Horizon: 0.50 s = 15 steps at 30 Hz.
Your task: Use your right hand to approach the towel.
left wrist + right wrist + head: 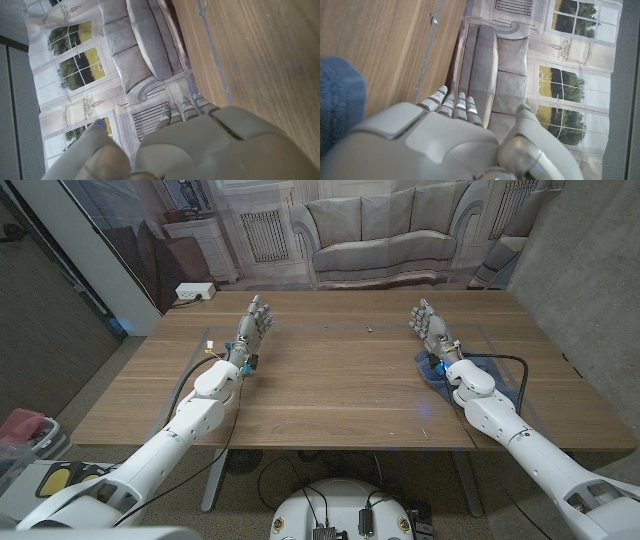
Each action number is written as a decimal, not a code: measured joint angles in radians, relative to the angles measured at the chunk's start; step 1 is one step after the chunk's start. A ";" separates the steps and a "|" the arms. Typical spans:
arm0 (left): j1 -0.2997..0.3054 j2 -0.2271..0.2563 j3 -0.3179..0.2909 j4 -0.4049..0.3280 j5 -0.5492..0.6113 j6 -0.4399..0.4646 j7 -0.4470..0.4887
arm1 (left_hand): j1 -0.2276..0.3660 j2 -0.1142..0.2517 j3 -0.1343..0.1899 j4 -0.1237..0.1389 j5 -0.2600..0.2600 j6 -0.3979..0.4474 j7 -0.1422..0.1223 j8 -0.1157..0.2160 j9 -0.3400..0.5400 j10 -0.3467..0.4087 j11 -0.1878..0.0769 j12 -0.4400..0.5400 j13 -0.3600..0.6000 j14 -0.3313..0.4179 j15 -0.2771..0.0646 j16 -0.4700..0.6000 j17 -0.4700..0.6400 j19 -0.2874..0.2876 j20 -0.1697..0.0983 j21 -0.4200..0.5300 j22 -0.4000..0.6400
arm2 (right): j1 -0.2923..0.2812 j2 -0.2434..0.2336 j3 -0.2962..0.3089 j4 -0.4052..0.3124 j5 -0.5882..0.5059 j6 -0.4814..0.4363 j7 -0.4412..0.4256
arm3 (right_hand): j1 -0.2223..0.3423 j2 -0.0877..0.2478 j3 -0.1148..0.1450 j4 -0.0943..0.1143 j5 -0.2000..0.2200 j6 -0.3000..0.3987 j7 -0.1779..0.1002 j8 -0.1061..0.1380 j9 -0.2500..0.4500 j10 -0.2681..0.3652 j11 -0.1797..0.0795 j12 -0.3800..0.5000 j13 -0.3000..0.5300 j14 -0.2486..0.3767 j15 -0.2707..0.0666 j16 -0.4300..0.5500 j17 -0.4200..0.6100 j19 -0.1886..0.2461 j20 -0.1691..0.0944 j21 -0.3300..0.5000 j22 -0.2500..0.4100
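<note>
A blue towel (500, 376) lies on the right side of the wooden table (340, 380), mostly under my right forearm. Its edge also shows in the right wrist view as a blue towel (337, 95). My right hand (430, 322) stands past the towel's far end, fingers straight and pointing toward the table's far edge, holding nothing. My left hand (255, 318) stands on the left side in the same pose, fingers extended and empty. The backs of my left hand (210, 145) and right hand (435, 140) show in their wrist views.
A white power strip (193, 292) sits on the table's far left corner. A small dark speck (369, 330) lies near the table's far middle. A printed backdrop of a sofa (390, 230) hangs behind the table. A concrete wall (590, 270) stands at the right.
</note>
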State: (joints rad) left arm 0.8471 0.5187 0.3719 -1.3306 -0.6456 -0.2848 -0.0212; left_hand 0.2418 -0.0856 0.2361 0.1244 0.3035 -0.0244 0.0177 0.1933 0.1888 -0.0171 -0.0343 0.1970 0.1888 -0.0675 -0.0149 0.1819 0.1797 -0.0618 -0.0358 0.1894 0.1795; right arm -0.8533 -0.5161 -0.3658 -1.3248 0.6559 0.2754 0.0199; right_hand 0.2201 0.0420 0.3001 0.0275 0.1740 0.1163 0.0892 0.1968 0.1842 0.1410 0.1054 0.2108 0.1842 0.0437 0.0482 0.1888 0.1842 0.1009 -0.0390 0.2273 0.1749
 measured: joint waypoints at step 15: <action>-0.003 0.003 0.005 -0.015 0.013 0.026 0.024 | 0.007 0.007 0.004 -0.004 0.004 0.000 0.000 0.008 0.000 0.005 -0.005 0.000 0.000 0.000 0.000 0.000 0.000 0.000 0.000 0.000 0.000 | -0.007 0.004 0.012 -0.002 0.005 0.006 0.018 | 0.007 -0.005 0.000 0.000 0.000 0.005 -0.005 0.000 0.000 0.000 0.000 0.000 0.000 0.000 0.000 0.000 0.000 0.003 0.003 0.000 0.004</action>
State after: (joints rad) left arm 0.8442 0.5213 0.3774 -1.3459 -0.6327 -0.2590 0.0028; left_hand 0.2484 -0.0789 0.2401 0.1203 0.3070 -0.0243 0.0178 0.2011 0.1888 -0.0116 -0.0395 0.1970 0.1887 -0.0675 -0.0149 0.1819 0.1797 -0.0617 -0.0358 0.1894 0.1794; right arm -0.8607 -0.5119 -0.3540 -1.3270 0.6606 0.2811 0.0383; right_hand 0.2274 0.0371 0.3001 0.0275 0.1740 0.1218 0.0837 0.1968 0.1841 0.1409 0.1054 0.2108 0.1842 0.0437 0.0481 0.1888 0.1841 0.1039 -0.0358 0.2275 0.1793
